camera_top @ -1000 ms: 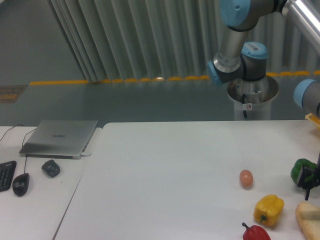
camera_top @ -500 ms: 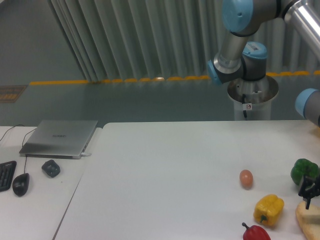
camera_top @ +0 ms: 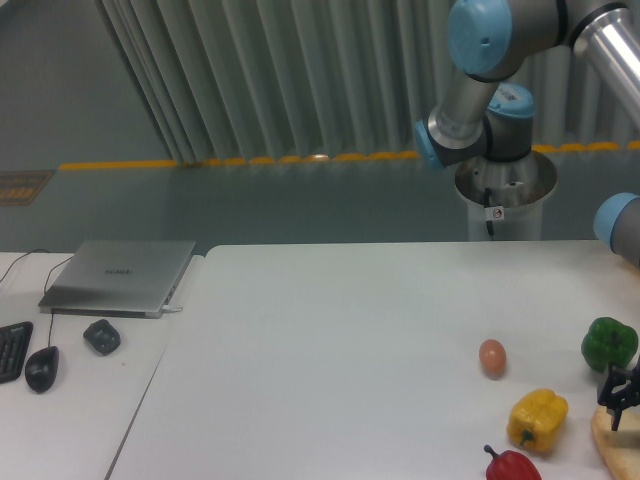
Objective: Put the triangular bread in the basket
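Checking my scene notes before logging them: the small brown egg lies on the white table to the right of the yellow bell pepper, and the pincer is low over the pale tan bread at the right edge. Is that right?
Not quite. The camera view shows the small brown egg up and to the left of the yellow bell pepper, not to its right. The rest holds: the pincer is low over the pale tan bread at the right edge of the white table.

Gripper (camera_top: 620, 404): sitting at the right frame edge, mostly cut off; jaw state unreadable. Triangular bread (camera_top: 612, 447): lying directly beneath the jaws, partly out of frame. Green pepper (camera_top: 609, 342): resting just behind them. Yellow pepper (camera_top: 537, 419): standing beside them, leftward. Red pepper (camera_top: 511, 466), brown egg (camera_top: 492, 357): lying farther left on the white table (camera_top: 330, 350).
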